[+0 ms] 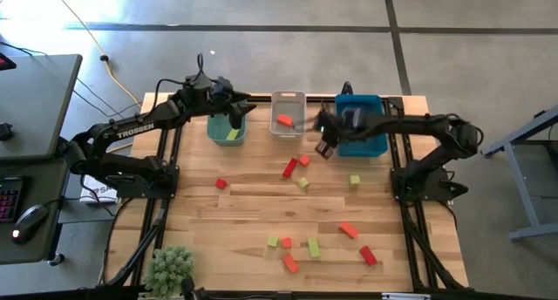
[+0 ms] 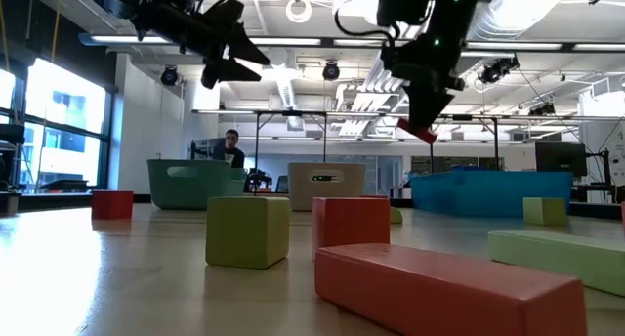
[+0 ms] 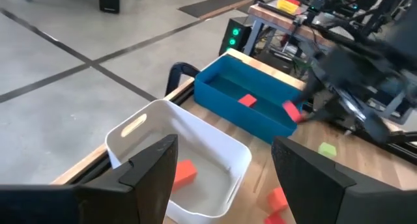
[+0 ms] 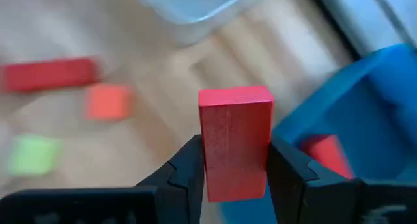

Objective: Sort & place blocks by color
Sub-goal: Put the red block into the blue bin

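Concrete floor surrounds a wooden tabletop (image 1: 261,204); a desk with keyboard and mouse stands at the left, and a small potted plant (image 1: 170,267) sits at the tabletop's 7 o'clock edge. In the low view a person sits far behind the bins.

Three bins line the 12 o'clock edge: green bin (image 1: 226,126), white bin (image 1: 288,114), blue bin (image 1: 361,126). The green bin holds a yellow-green block, the white bin an orange block (image 1: 285,120), the blue bin a red one (image 3: 247,101).

Loose blocks scatter over the tabletop: a red bar (image 1: 289,168) and orange cube near centre, a small red cube (image 1: 221,184) toward 9 o'clock, yellow-green cubes near centre, and a cluster of green, orange and red pieces at 5 to 6 o'clock.

Right gripper (image 4: 236,162): fingers clamped on the long sides of a deep red bar (image 4: 234,142), which is lifted off the tabletop, its long axis running out along the fingers. It hangs just beside the blue bin's wall, toward the white bin. The right arm reaches from 3 o'clock, elbow bent.

Left gripper (image 3: 225,162): fingers apart, empty, hovering over the green bin, arm stretched from 9 o'clock.
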Controlling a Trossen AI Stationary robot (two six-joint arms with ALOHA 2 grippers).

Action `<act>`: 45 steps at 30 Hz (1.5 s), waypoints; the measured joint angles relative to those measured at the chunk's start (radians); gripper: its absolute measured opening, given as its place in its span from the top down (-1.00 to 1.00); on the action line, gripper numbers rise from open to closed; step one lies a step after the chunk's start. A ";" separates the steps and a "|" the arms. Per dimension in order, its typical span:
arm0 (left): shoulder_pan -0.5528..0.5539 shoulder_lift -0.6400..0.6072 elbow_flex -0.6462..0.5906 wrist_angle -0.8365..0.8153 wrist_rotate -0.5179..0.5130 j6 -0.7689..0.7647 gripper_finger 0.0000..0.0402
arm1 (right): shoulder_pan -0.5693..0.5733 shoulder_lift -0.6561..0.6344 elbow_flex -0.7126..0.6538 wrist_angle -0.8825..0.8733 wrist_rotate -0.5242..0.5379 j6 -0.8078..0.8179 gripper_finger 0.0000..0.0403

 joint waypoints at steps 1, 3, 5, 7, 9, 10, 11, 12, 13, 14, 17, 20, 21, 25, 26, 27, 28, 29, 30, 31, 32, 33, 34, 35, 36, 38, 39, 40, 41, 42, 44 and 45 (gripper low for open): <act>0.002 0.000 0.000 -0.001 0.000 0.000 -0.19 | -0.037 0.000 0.000 0.009 0.000 -0.033 0.48; 0.006 0.000 0.000 -0.001 0.000 0.000 -0.19 | -0.109 0.000 0.000 0.018 -0.003 -0.090 0.48; 0.006 0.000 0.000 -0.003 -0.002 0.000 -0.19 | -0.177 0.000 0.000 0.034 -0.003 -0.138 0.48; 0.006 0.000 0.000 -0.008 -0.023 0.000 -0.19 | -0.242 0.000 0.000 0.045 -0.003 -0.180 0.48; 0.006 0.000 0.000 -0.016 -0.052 0.000 -0.19 | -0.303 0.000 0.000 0.056 -0.001 -0.217 0.48; 0.006 0.000 0.000 -0.020 -0.068 0.000 -0.19 | -0.331 0.000 0.000 0.057 -0.001 -0.235 0.48; 0.006 0.000 0.000 -0.026 -0.087 0.000 -0.19 | -0.359 0.000 0.000 0.058 -0.001 -0.248 0.48; 0.006 0.000 0.000 -0.031 -0.105 0.000 -0.19 | -0.385 0.000 0.000 0.061 -0.001 -0.261 0.48; 0.006 0.000 0.000 -0.035 -0.115 0.000 -0.19 | -0.409 0.000 -0.001 0.068 -0.002 -0.267 0.48; 0.006 0.000 0.000 -0.036 -0.122 0.000 -0.19 | -0.432 0.000 -0.005 0.079 -0.003 -0.273 0.48; 0.006 0.000 0.000 -0.046 -0.138 0.000 -0.19 | -0.495 0.000 -0.030 0.117 -0.024 -0.288 0.48; 0.006 0.000 0.000 -0.057 -0.139 0.000 -0.19 | -0.546 0.000 -0.066 0.168 -0.064 -0.289 0.48; 0.006 0.000 0.000 -0.060 -0.139 0.000 -0.19 | -0.562 0.000 -0.078 0.173 -0.073 -0.288 0.48; 0.006 0.000 0.000 -0.071 -0.149 0.000 -0.19 | -0.606 0.000 -0.129 0.211 -0.100 -0.288 0.48; 0.006 0.000 0.000 -0.075 -0.158 0.000 -0.19 | -0.613 0.000 -0.141 0.211 -0.106 -0.288 0.48; 0.006 0.000 0.000 -0.077 -0.165 0.000 -0.19 | -0.619 0.000 -0.152 0.211 -0.105 -0.284 0.48; 0.006 0.000 0.000 -0.079 -0.169 0.000 -0.19 | -0.623 0.000 -0.163 0.215 -0.105 -0.280 0.48; 0.006 0.000 0.000 -0.079 -0.172 0.000 -0.19 | -0.627 0.000 -0.174 0.217 -0.101 -0.270 0.48; 0.006 0.000 0.000 -0.079 -0.175 0.000 -0.19 | -0.632 0.000 -0.185 0.217 -0.099 -0.258 0.48; 0.006 0.000 0.000 -0.079 -0.176 0.000 -0.19 | -0.637 0.000 -0.196 0.218 -0.099 -0.245 0.48; 0.006 0.000 0.000 -0.079 -0.176 0.000 -0.19 | -0.641 0.000 -0.206 0.218 -0.099 -0.228 0.48; 0.006 0.000 0.000 -0.079 -0.176 0.000 -0.19 | -0.645 0.000 -0.216 0.219 -0.097 -0.213 0.48; 0.006 0.000 0.000 -0.079 -0.176 0.000 -0.19 | -0.648 0.000 -0.224 0.218 -0.095 -0.201 0.48; 0.006 0.000 0.000 -0.079 -0.176 0.000 -0.19 | -0.649 0.000 -0.230 0.218 -0.092 -0.189 0.48; 0.006 0.000 0.000 -0.079 -0.176 0.000 -0.19 | -0.649 0.000 -0.234 0.218 -0.081 -0.180 0.47; 0.006 0.000 0.000 -0.079 -0.176 0.000 -0.19 | -0.649 0.000 -0.239 0.218 -0.059 -0.175 0.45; 0.006 0.000 0.000 -0.079 -0.176 0.000 -0.19 | -0.649 0.000 -0.240 0.218 -0.050 -0.175 0.44; 0.005 0.000 0.000 -0.079 -0.176 0.000 -0.19 | -0.648 0.000 -0.240 0.220 -0.047 -0.175 0.42; 0.004 0.000 0.000 -0.079 -0.176 0.000 -0.19 | -0.649 0.000 -0.240 0.223 -0.045 -0.175 0.41; 0.002 0.000 0.000 -0.079 -0.176 0.000 -0.19 | -0.648 0.000 -0.240 0.226 -0.045 -0.175 0.39; -0.004 0.000 0.000 -0.078 -0.170 0.000 -0.19 | -0.648 0.000 -0.240 0.226 -0.045 -0.175 0.34; -0.008 0.000 0.000 -0.079 -0.165 0.004 -0.19 | -0.648 0.000 -0.240 0.226 -0.045 -0.175 0.32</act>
